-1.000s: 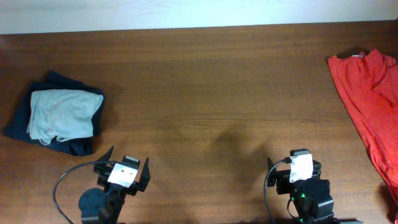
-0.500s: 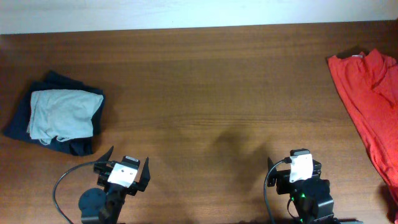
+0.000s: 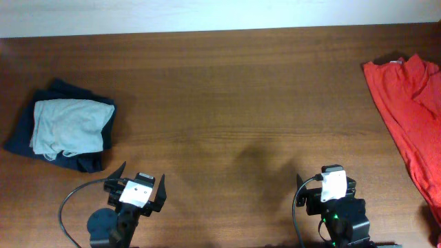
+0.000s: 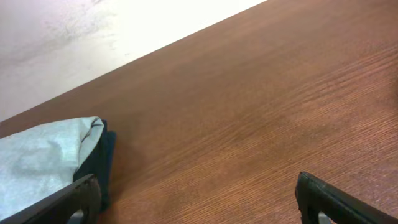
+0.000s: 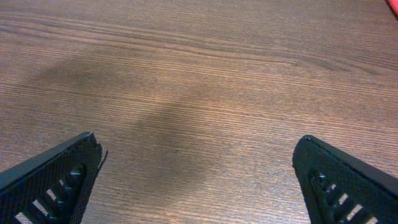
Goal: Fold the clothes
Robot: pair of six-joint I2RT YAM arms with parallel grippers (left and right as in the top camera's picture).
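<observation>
Nearest, at the front edge of the table (image 3: pixel 227 89), both arms sit low. The left claw (image 3: pixel 143 176) is spread wide and holds nothing; the right claw (image 5: pixel 198 142) is spread just as wide, with only bare wood between its fingers.

Ahead of each claw lies plain brown board, and nothing lies between the two.

Further out, forward and to the left of the left claw, a pale grey-blue garment (image 3: pixel 69 126) lies folded on top of a folded navy garment (image 3: pixel 77 162). That pile looks finished, so I judge it should be left alone.

Well out to the right of the right claw and forward of it, the red garment (image 3: pixel 410 103) lies loose and rumpled against the table's right side. It runs off the edge of the overhead view, so what kind of garment it is I cannot say for sure; possibly a shirt.

The step in hand, as I read it, is fetching that red cloth. To do it well, the right claw should travel forward and rightward with its fingers wide apart, come down on the nearest hem, not on a thick bunch, and pinch one layer only. The cloth should then be drawn toward the open middle, where the left claw can take the opposite edge and both can spread it flat before any fold.
</observation>
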